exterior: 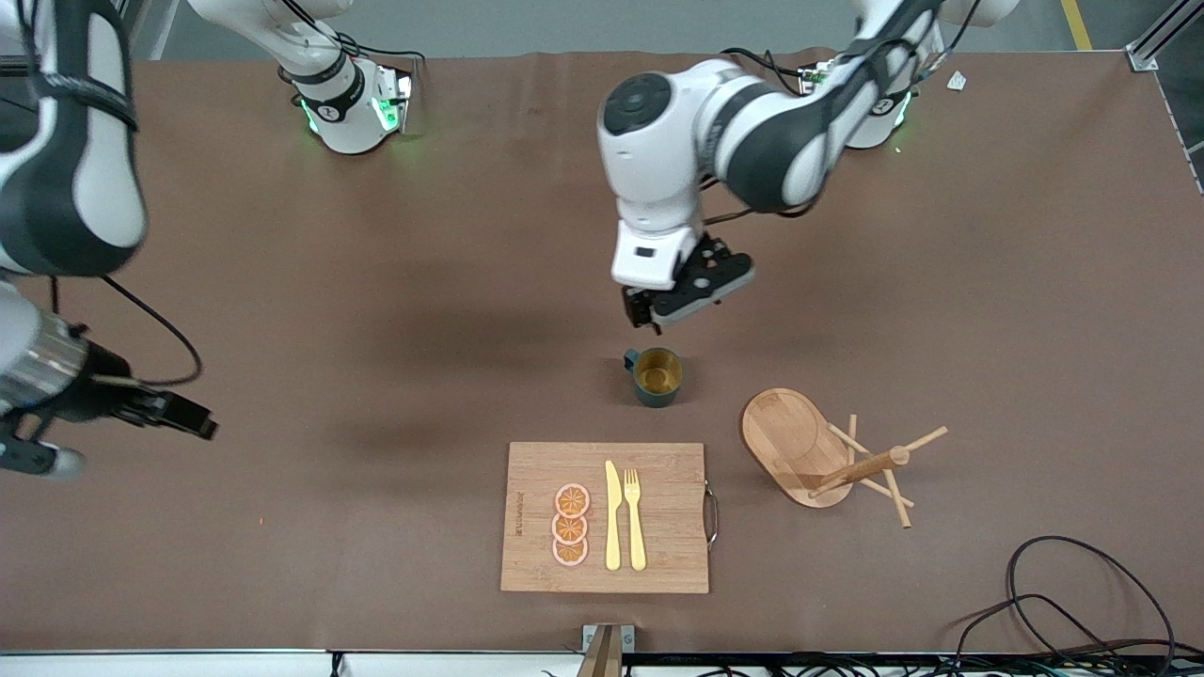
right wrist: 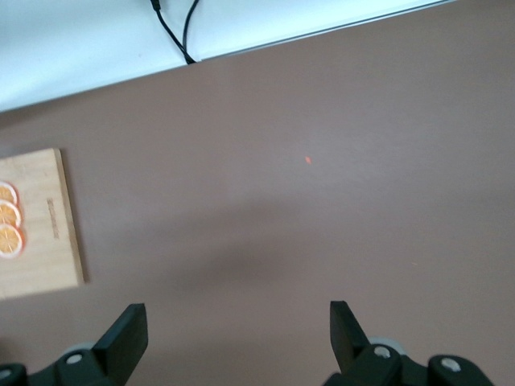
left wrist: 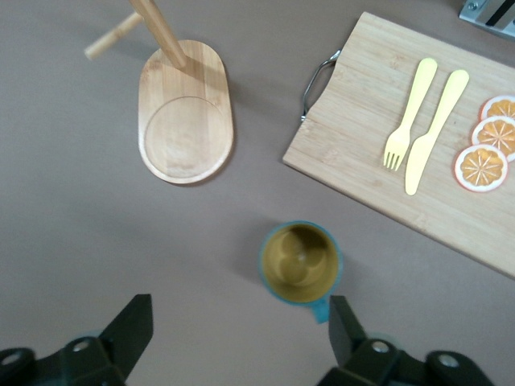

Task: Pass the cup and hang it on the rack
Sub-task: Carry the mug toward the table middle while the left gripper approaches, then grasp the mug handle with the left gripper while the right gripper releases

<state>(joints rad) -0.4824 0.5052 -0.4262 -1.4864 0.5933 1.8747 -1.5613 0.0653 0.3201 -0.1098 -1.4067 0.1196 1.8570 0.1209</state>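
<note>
The cup (exterior: 657,376), dark teal with a gold inside, stands upright on the brown table; its handle points toward the right arm's end. It also shows in the left wrist view (left wrist: 299,263). The bamboo rack (exterior: 796,442) stands beside it toward the left arm's end, a little nearer the front camera, with its post (exterior: 861,468) and pegs bare. The rack's oval base shows in the left wrist view (left wrist: 185,112). My left gripper (exterior: 647,318) is open and empty, over the table just beside the cup (left wrist: 241,330). My right gripper (exterior: 193,421) is open and empty at the right arm's end (right wrist: 237,334).
A rectangular bamboo cutting board (exterior: 527,564) lies nearer the front camera than the cup, with a yellow knife (exterior: 612,517), a fork (exterior: 635,517) and orange slices (exterior: 570,525) on it. Black cables (exterior: 1053,602) lie at the table's front corner at the left arm's end.
</note>
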